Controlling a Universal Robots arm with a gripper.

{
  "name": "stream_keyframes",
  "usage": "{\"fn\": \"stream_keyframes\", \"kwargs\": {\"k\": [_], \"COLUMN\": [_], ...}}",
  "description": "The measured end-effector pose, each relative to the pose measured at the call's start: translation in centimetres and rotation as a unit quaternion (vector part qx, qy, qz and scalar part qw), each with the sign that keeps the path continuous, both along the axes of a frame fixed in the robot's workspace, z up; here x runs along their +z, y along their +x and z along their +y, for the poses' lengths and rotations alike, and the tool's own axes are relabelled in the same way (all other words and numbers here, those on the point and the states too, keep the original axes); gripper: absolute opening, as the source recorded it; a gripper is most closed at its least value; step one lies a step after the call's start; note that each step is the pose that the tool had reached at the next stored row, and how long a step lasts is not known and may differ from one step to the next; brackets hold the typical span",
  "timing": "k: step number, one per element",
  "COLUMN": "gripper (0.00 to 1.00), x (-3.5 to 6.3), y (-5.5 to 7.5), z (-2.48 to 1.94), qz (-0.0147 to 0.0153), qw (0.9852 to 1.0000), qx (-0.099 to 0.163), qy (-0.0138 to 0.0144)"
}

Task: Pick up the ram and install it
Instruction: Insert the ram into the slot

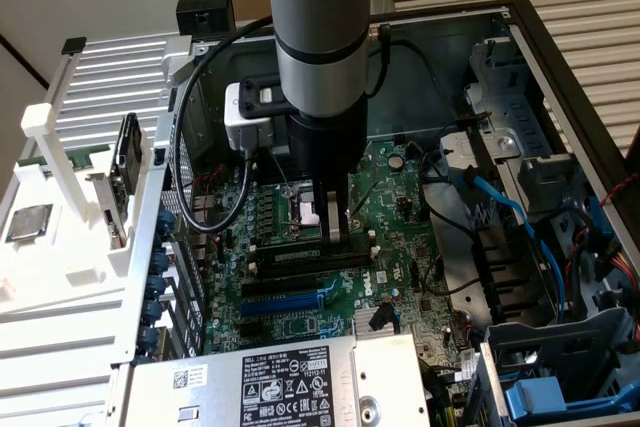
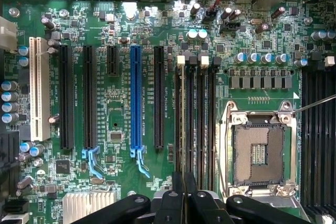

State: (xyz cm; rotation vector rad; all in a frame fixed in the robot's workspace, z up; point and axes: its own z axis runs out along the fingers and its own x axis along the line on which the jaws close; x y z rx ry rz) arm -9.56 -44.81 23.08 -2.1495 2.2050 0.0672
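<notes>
Ribbed white panels (image 1: 110, 77) flank an open computer case (image 1: 530, 47) whose green motherboard (image 1: 385, 197) faces up; we see the grey arm (image 1: 320, 37) reach straight down into the case; the gripper (image 2: 185, 178) hangs over the row of black memory slots (image 2: 202, 119) that lie beside the empty processor socket (image 2: 258, 150); its fingers (image 2: 177, 192) stand close together on the upper edge of the ram (image 1: 295, 261), with only a thin line between them; the ram stands on edge at the slots, right under the fingertips; its long axis runs along the slots, from the exterior view's left, a little nearer, to the exterior view's right, a little farther; one end sits by a white clip (image 1: 256, 269) on the left, the other by a white clip (image 1: 375, 250) on the right; from the side it reads to us as a long, narrow, dark band, about one slot long; its label and chips we cannot make out; whether it is fully seated we cannot tell; just nearer than the ram lie a black expansion slot (image 1: 285, 290) and a blue slot (image 1: 290, 303), parallel to it; nearer still sits the grey power supply (image 1: 270, 387) with its printed label; at the exterior view's left, outside the case, a white fixture (image 1: 60, 257) carries a square silver processor chip (image 1: 28, 222), well apart from the gripper; blue cables (image 1: 505, 209) run through the right side of the case
</notes>
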Motion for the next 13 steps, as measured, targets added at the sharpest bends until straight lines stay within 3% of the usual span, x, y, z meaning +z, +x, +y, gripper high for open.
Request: {"fn": "stream_keyframes", "kwargs": {"k": [13], "gripper": [0.12], "x": [-0.12], "y": [0.0], "z": [0.0], "qz": [0.0], "qw": [1.0], "qx": [0.0], "qy": [-0.0001]}}
